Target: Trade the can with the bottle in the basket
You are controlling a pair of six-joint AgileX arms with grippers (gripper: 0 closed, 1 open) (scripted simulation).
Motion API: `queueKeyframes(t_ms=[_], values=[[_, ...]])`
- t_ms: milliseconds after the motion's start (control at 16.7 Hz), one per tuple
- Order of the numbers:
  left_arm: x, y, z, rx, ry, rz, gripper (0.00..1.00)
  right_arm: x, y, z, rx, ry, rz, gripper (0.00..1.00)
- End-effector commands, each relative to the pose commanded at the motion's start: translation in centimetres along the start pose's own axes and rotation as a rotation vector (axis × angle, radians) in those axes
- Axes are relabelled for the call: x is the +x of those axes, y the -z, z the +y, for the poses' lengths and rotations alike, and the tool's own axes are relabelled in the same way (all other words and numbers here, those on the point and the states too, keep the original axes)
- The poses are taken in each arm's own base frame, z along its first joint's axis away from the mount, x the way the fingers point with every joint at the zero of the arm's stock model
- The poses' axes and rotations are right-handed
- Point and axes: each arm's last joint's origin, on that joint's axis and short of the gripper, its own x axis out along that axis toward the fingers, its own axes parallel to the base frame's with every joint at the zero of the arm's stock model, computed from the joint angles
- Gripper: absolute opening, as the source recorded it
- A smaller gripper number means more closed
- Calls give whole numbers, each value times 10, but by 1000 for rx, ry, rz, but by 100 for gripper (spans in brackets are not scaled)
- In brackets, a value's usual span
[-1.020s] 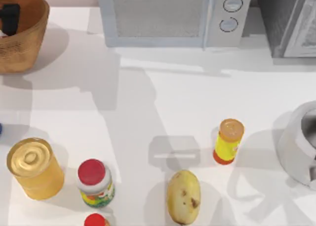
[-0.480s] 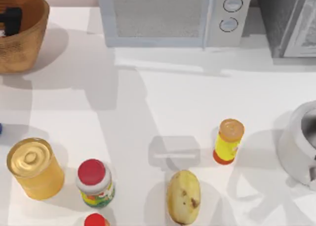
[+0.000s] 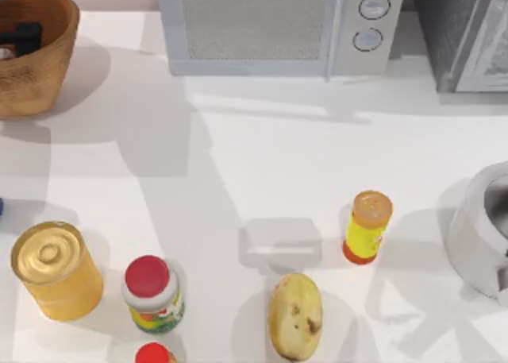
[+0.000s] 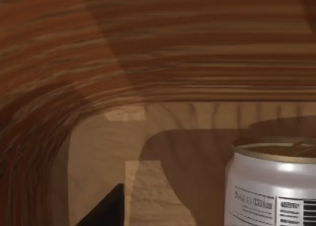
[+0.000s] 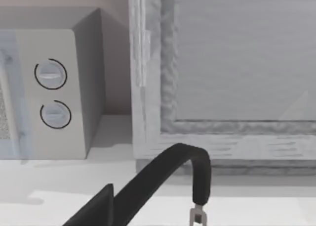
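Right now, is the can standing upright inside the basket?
Yes, the left wrist view shows the can standing upright on the basket's floor, its top rim level.

Top view looks down at a slant on the table (image 3: pixel 262 164), microwave (image 3: pixel 278 25) at far edge, basket (image 3: pixel 36 53) top-left. Left wrist view sits close inside the basket (image 4: pixel 148 53), facing its wall. Right wrist view faces the grey cabinet, with the microwave (image 5: pixel 49 92) at its left edge, shared with top.
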Motion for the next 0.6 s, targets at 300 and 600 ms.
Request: queueKeyframes(t_ms=[300,600], values=[[0,0,0,0,0,0,70,0,0,0,0,0,0,100],[0,0,0,0,0,0,32,0,0,0,0,0,0,100]])
